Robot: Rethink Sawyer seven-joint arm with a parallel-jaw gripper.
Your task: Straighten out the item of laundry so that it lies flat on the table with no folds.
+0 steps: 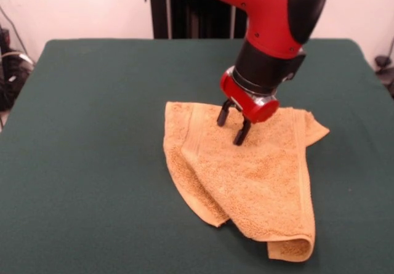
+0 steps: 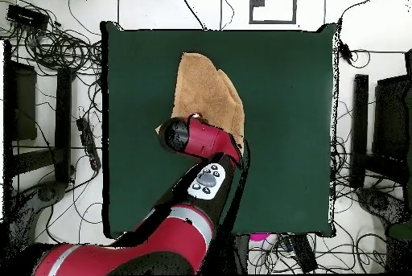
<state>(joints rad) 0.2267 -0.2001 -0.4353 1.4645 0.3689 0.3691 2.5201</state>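
The orange-tan towel [image 1: 258, 175] lies crumpled on the green table [image 1: 92, 138], right of centre in the front view. Its left side is folded over in a long diagonal fold, and its near right corner is curled up. My gripper [image 1: 232, 126] is open over the towel's far part, with its fingertips [image 1: 240, 138] at or just above the cloth and nothing held. In the overhead view the towel [image 2: 205, 88] sits in the table's [image 2: 290, 128] upper middle. The arm's wrist [image 2: 189, 136] covers the towel's lower end and hides the gripper.
The black pedestal [image 1: 184, 9] stands behind the table's far edge. Cables and dark equipment [image 2: 56, 88] surround the table on the floor. Cables also lie beyond the table's left edge in the front view [image 1: 12, 71].
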